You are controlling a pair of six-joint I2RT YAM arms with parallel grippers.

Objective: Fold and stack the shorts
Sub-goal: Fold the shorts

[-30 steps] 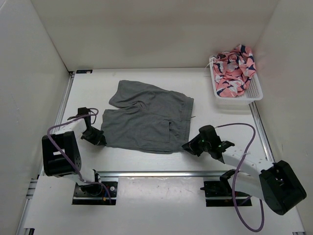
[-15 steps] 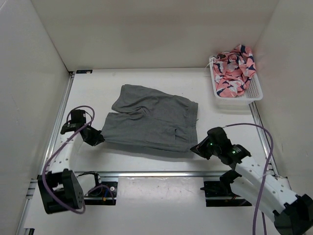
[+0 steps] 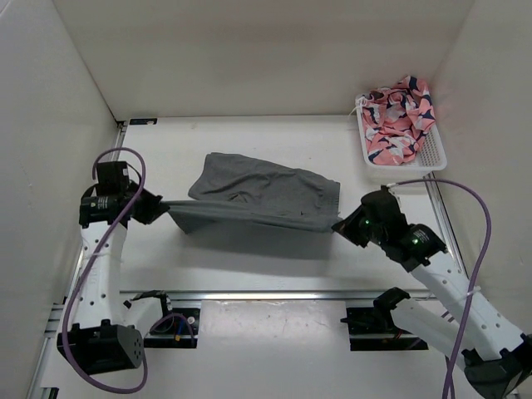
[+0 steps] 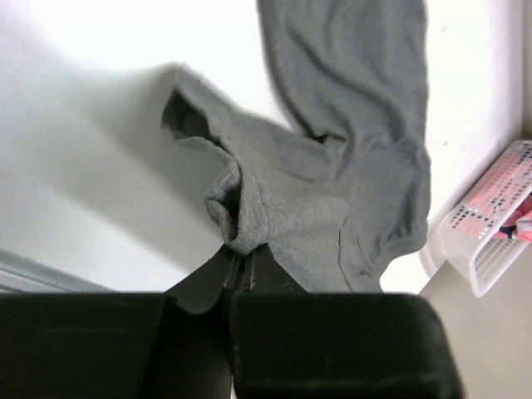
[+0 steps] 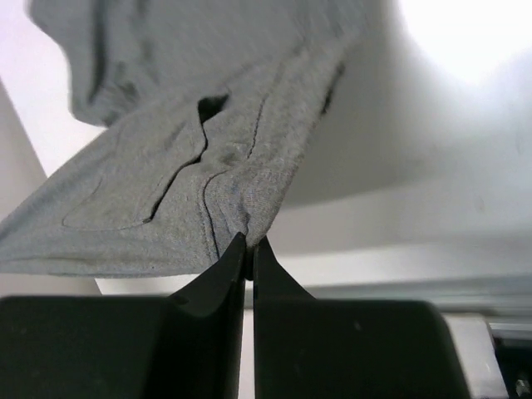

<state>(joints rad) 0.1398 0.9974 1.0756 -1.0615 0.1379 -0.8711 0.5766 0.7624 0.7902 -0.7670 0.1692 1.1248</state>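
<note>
The grey shorts (image 3: 258, 199) hang stretched between both grippers above the table's middle, near edge lifted, far edge still lying on the table. My left gripper (image 3: 162, 208) is shut on the shorts' near-left corner; in the left wrist view the cloth (image 4: 332, 191) bunches at my shut jaws (image 4: 239, 258). My right gripper (image 3: 339, 224) is shut on the near-right corner by the waistband; in the right wrist view the cloth (image 5: 191, 183) with its pocket seam drapes from my shut jaws (image 5: 249, 249).
A white basket (image 3: 432, 158) at the back right holds a pink patterned cloth (image 3: 399, 116); the basket also shows in the left wrist view (image 4: 490, 241). White walls enclose the table on three sides. A metal rail (image 3: 274, 295) runs along the near edge.
Both arms have risen and moved back, lifting the shorts' near edge off the table. The cloth now hangs taut between the two grippers, its shadow on the table below.
</note>
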